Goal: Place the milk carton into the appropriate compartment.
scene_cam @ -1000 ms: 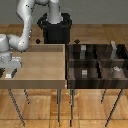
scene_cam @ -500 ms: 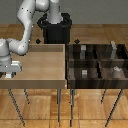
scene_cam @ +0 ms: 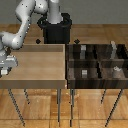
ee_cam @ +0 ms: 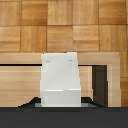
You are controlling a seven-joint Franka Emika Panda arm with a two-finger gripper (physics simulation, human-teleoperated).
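Observation:
The milk carton (ee_cam: 60,80), a white-grey box, fills the middle of the wrist view, close to the camera, with the tan tray's rim behind it. In the exterior view my gripper (scene_cam: 7,69) hangs over the left end of the tan tray (scene_cam: 37,80), shut on the small pale milk carton (scene_cam: 6,71), off any surface. The fingers themselves are hidden in the wrist view. The dark partitioned tray (scene_cam: 97,61) with its four compartments lies at the exterior view's right, far from the gripper.
Each cell of the dark tray holds one small thing: a grey box (scene_cam: 82,49), a taller pale box (scene_cam: 116,47), a grey cube (scene_cam: 85,73) and a roundish grey item (scene_cam: 116,70). The robot's black base (scene_cam: 56,30) stands behind the trays.

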